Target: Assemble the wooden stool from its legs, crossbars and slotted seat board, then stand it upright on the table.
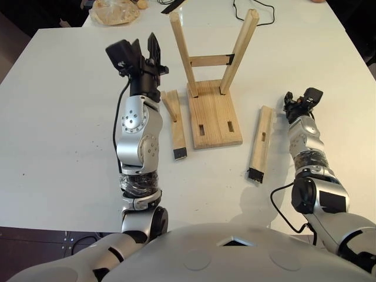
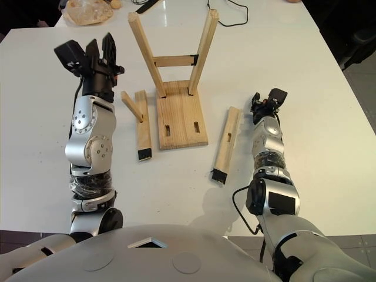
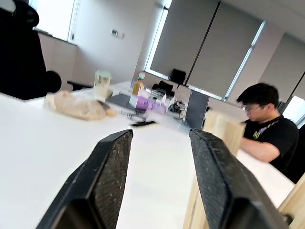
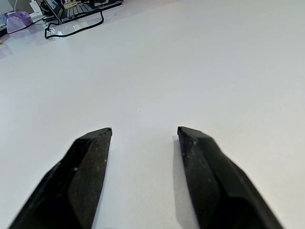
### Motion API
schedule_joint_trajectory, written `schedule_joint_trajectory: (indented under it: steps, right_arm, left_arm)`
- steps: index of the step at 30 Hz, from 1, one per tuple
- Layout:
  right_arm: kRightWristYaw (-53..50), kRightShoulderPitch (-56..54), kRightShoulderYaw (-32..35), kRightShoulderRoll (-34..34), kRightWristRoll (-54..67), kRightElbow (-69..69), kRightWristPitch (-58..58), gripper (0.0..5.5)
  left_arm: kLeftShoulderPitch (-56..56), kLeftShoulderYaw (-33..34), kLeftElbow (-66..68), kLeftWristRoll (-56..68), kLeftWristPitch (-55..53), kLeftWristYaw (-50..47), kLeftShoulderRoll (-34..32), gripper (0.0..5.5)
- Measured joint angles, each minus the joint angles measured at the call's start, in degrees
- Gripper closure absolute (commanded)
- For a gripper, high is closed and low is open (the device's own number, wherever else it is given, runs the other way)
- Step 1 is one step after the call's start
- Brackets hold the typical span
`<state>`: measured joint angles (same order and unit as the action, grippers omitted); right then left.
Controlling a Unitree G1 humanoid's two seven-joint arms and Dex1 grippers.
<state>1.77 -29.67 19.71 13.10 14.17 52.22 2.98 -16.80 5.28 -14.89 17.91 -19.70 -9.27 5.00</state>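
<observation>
The slotted seat board (image 1: 214,114) lies flat mid-table with two legs (image 1: 183,51) standing up from its far end, joined by a crossbar (image 1: 208,60). A loose leg with a crossbar stub (image 1: 175,122) lies left of the board. Another loose leg (image 1: 260,141) lies to its right. My left gripper (image 1: 145,48) is raised above the table, left of the upright legs, open and empty; its fingers (image 3: 107,171) frame the room beyond. My right gripper (image 1: 291,101) rests low near the table, right of the loose leg, open with nothing between its fingers (image 4: 86,171).
A crumpled plastic bag (image 1: 114,10) sits at the table's far left edge. A black cable (image 1: 252,7) runs along the far edge. A seated person (image 3: 264,126) is beyond the table. Bare white tabletop (image 1: 59,106) spreads left and at the front.
</observation>
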Motion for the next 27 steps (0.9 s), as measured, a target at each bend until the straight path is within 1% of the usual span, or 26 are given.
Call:
schedule_joint_trajectory:
  steps: [2, 8, 14, 19, 27]
  right_arm:
    - [-0.22, 0.00, -0.04, -0.13, -0.47, 0.02, 0.12, 2.96]
    - [-0.30, 0.62, -0.10, -0.33, -0.73, -0.43, 0.64, 2.96]
    - [-0.29, 1.09, -0.67, -0.58, -1.13, -0.89, 0.92, 2.96]
    - [-0.29, 1.53, -1.45, -0.83, -1.55, -1.45, 1.08, 2.96]
    - [-0.32, 1.99, -1.59, -1.06, -1.70, -1.68, 1.45, 2.96]
  left_arm:
    - [1.22, 0.14, 2.06, 1.30, -1.23, 0.21, -0.50, 3.29]
    - [4.06, -0.06, 0.93, -1.41, 3.27, -1.58, -1.22, 3.29]
    - [3.55, -3.76, -3.90, -8.75, 6.11, -4.00, -1.35, 3.29]
    - [1.96, -6.91, -3.18, -7.51, 5.30, -2.21, -1.13, 3.29]
    - [1.46, -6.90, -1.36, -5.47, 5.06, -0.47, -1.08, 3.29]
